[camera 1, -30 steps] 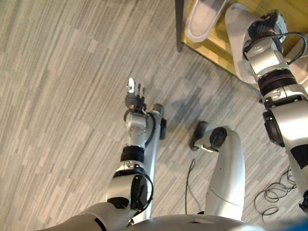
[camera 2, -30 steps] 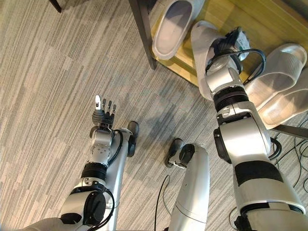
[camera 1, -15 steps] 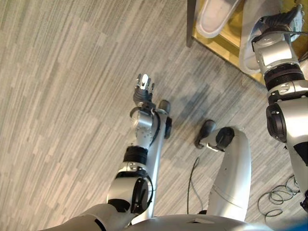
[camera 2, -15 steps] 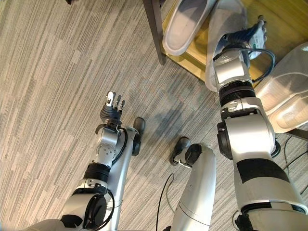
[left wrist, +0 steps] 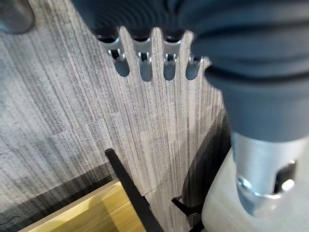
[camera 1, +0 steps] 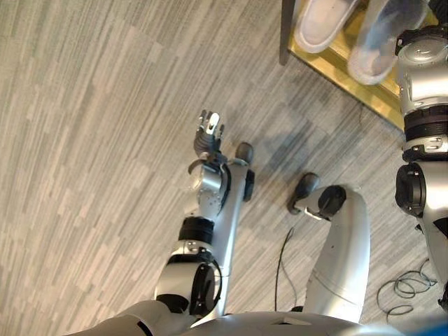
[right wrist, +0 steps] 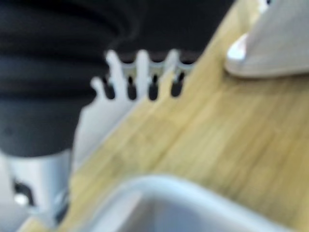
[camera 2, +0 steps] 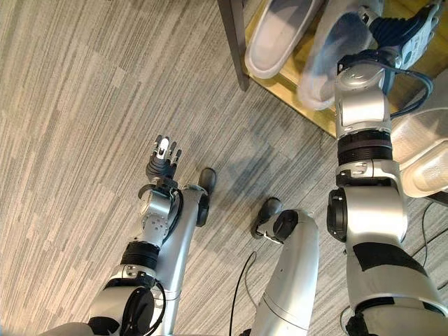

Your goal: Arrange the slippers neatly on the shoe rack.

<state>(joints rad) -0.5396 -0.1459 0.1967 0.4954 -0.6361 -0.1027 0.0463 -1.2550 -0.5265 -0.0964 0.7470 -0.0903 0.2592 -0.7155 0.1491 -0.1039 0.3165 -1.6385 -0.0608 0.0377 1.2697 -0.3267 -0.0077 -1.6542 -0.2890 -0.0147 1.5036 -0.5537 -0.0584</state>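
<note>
Grey striped carpet floor (camera 2: 77, 126) under left hand (camera 2: 162, 159), fingers straight and relaxed, holding nothing, well clear of the wooden shoe rack with dark metal frame (camera 2: 236, 42). On the rack's yellow-wood shelf: two pale grey slide slippers (camera 2: 276, 31) side by side just inside the frame post (second one (camera 2: 329, 52) blurred). Right hand (camera 2: 402, 24) over the shelf beside that second slipper, fingers extended, gripping nothing. More pale slippers (camera 2: 423, 150) further right on the rack.
</note>
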